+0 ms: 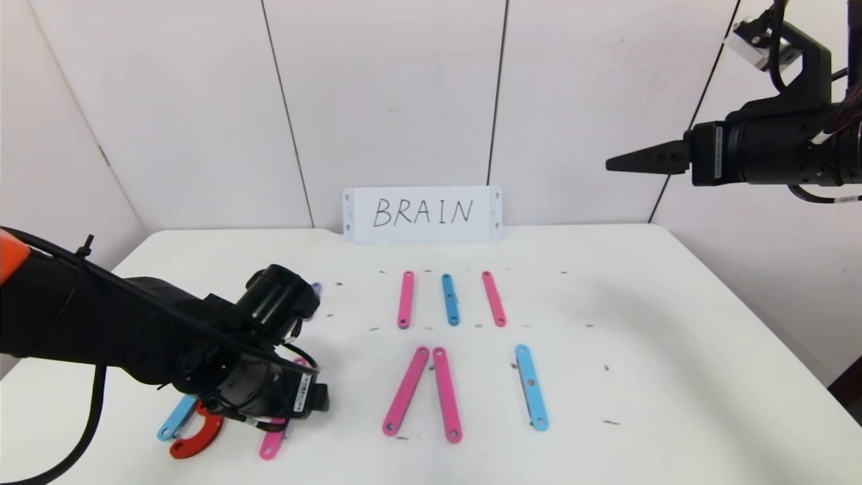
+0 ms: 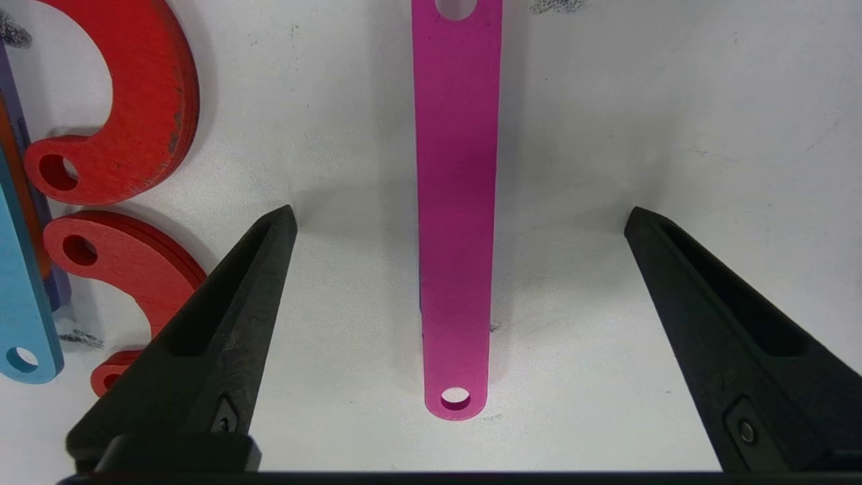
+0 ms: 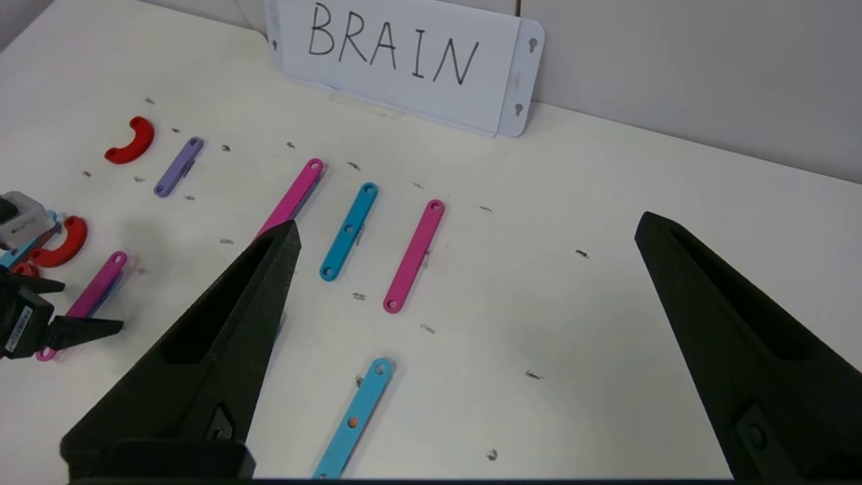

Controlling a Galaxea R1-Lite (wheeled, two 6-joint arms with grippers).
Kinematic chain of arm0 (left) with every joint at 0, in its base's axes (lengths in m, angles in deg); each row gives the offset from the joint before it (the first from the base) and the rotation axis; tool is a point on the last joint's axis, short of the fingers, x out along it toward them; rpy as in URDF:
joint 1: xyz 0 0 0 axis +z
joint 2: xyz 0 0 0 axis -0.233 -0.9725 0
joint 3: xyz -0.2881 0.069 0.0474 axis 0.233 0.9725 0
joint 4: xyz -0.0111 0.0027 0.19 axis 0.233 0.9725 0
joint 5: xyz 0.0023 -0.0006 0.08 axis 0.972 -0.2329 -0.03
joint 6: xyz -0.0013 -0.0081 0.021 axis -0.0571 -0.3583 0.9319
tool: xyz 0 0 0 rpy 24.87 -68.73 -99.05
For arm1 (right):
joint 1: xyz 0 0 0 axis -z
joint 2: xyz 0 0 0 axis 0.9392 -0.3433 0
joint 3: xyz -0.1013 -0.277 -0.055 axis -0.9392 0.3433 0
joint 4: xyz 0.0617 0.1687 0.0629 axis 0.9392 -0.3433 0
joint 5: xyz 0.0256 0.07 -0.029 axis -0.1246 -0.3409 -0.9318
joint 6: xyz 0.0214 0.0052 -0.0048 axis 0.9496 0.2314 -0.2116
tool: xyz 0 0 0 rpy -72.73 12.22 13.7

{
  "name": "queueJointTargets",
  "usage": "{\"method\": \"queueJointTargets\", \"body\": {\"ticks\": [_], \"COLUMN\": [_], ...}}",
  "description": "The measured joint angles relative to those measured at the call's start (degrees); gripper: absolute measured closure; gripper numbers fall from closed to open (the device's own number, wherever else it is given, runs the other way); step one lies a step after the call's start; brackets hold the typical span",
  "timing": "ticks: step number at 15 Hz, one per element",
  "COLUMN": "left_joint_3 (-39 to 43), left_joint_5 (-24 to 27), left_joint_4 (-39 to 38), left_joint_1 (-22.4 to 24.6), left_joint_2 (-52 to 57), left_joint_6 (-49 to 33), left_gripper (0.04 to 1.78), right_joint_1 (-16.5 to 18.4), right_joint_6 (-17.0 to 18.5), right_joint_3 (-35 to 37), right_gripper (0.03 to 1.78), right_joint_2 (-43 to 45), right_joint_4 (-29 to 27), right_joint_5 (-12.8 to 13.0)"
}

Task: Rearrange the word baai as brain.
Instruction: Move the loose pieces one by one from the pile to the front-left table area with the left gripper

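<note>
While the left gripper (image 2: 458, 222) is held low over the near left part of the surface (image 1: 673, 337), a pink bar (image 2: 456, 202) is seen lying flat directly between its widely spread jaws, touched by neither. The bar's long axis is run straight away from the gripper, along the gap rather than across it, so a pinch would be made across the bar's narrow width. Just to the left of this bar, two red curved pieces (image 2: 135, 101) and a light-blue bar (image 2: 23, 283) are gathered close together. Further right, near the middle, two pink bars (image 1: 424, 391) are leaned together at their far ends like an A without its crossbar, and a lone blue bar (image 1: 531, 386) is laid to their right. Beyond them, three short bars (image 1: 450, 299) are lined up before the white card (image 1: 423, 213). The right gripper (image 1: 613, 163) is kept high at the far right, spread and empty, well apart from every piece. The left arm is judged far the nearer for the coming move.
</note>
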Motion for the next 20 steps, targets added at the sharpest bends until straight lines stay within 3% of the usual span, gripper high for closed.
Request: {"method": "queueJointTargets", "body": {"ticks": [8,14,20], "left_joint_3": [-4.8,-18.1,-26.4], "left_joint_5": [-0.5,-0.8,-0.8], "left_joint_4": [2.2,14.0,16.1], "left_joint_1": [0.1,0.8,6.6], "left_joint_2": [3.5,8.1,8.3], "left_joint_6": [0.6,1.2,6.8], "left_gripper": [0.09,0.09,0.09], "right_joint_1": [0.0,0.0,0.0], "right_joint_6": [0.0,0.0,0.0], "right_joint_3": [0.0,0.0,0.0], "right_gripper": [0.07,0.07,0.07], "right_joint_2": [0.1,0.1,0.1], "right_joint_4": [0.0,0.0,0.0], "right_joint_5": [0.0,0.0,0.0]}}
